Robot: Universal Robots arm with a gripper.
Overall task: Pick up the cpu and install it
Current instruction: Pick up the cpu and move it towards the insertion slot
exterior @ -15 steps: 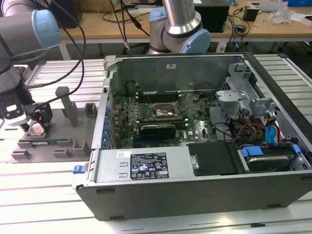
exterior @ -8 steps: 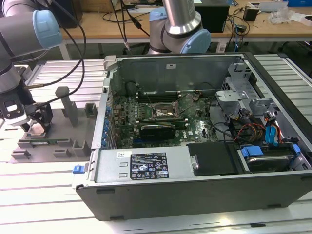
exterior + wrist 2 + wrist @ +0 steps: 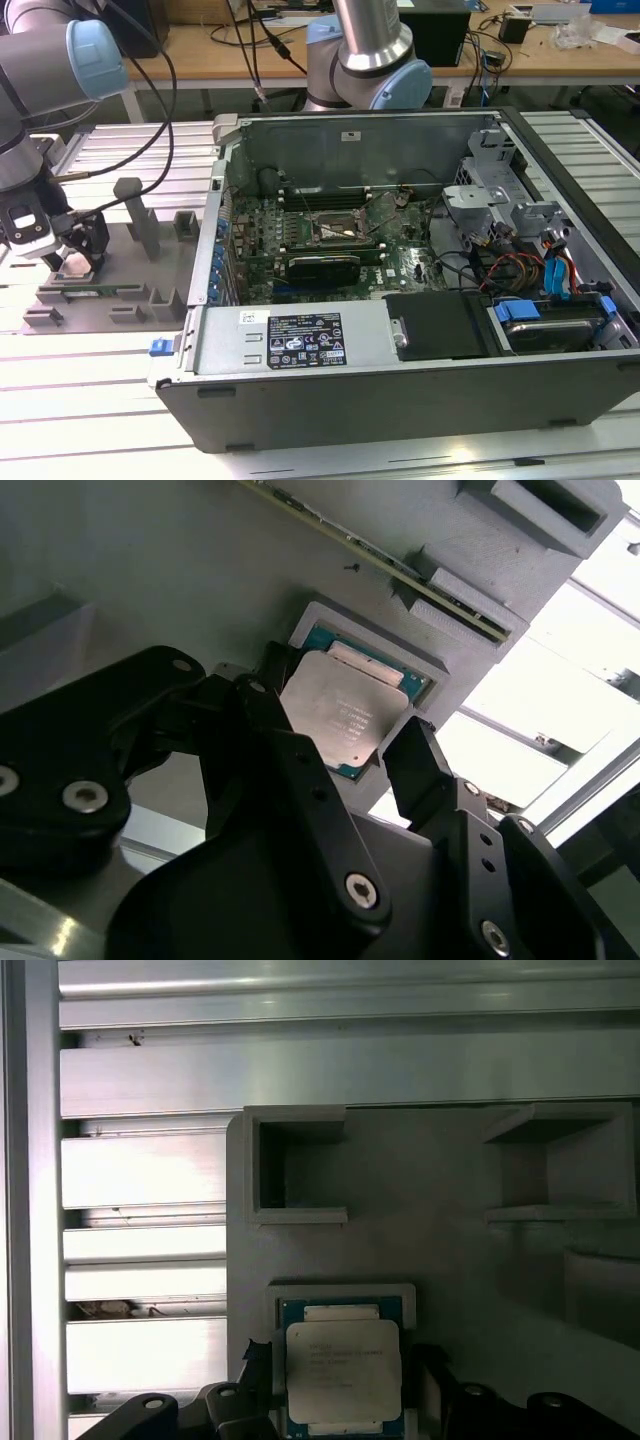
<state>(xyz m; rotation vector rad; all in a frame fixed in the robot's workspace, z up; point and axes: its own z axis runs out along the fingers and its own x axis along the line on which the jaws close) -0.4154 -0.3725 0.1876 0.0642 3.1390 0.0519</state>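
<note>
The hand (image 3: 80,260) hangs low over the grey holder tray (image 3: 450,1220) on the bench (image 3: 70,400), fingers (image 3: 415,760) spread, one on either side of the cpu (image 3: 343,1370) and not pinching it. The cpu lies flat in its square recess, right between the fingertips. The open computer case (image 3: 350,135) stands well apart from the hand.

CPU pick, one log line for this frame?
stage: pick | gripper: open, fingers either side of cpu | cpu: seated in grey holder recess, not lifted | computer case: open
</note>
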